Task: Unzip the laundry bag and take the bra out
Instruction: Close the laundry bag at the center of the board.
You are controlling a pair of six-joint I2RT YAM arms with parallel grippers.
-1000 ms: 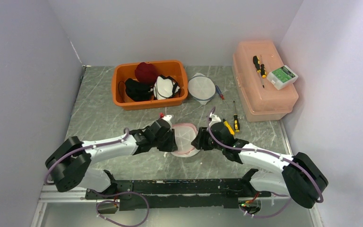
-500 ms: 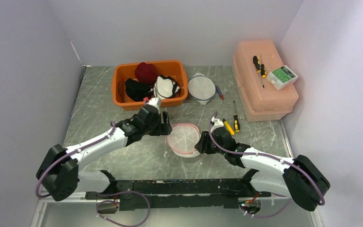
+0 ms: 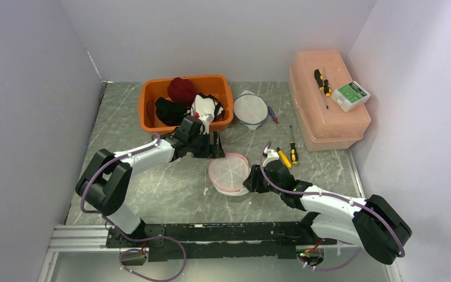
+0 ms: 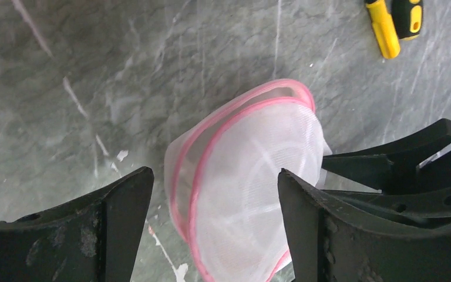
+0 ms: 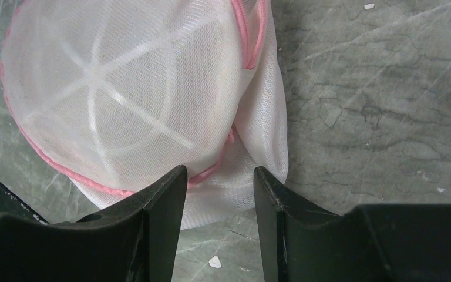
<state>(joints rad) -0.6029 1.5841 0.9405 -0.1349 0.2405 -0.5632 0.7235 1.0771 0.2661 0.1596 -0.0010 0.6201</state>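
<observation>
The laundry bag [image 3: 229, 173] is a round white mesh dome with pink trim, lying mid-table; it also fills the left wrist view [image 4: 252, 176] and the right wrist view [image 5: 123, 94]. I cannot make out its zip pull. The bra is hidden. My left gripper [image 3: 214, 144] hovers just behind the bag, open wide, its fingers [image 4: 123, 205] either side of the dome and above it [image 4: 214, 173]. My right gripper [image 3: 250, 179] sits at the bag's right edge, jaws apart, with a loose fold of mesh lying between the fingertips [image 5: 220, 169].
An orange bin [image 3: 147, 111] with dark, red and white garments stands behind the left gripper. A second white mesh bag [image 3: 250, 108] lies beside it. Screwdrivers [image 3: 293, 151] lie right of the bag. A pink box [image 3: 326, 117] carries tools and a small green-and-white box [image 3: 350, 95].
My left gripper opened, let go of the bag's left side and drew back toward the orange bin. The bag shifted slightly. The right gripper stayed at the bag's right edge.
</observation>
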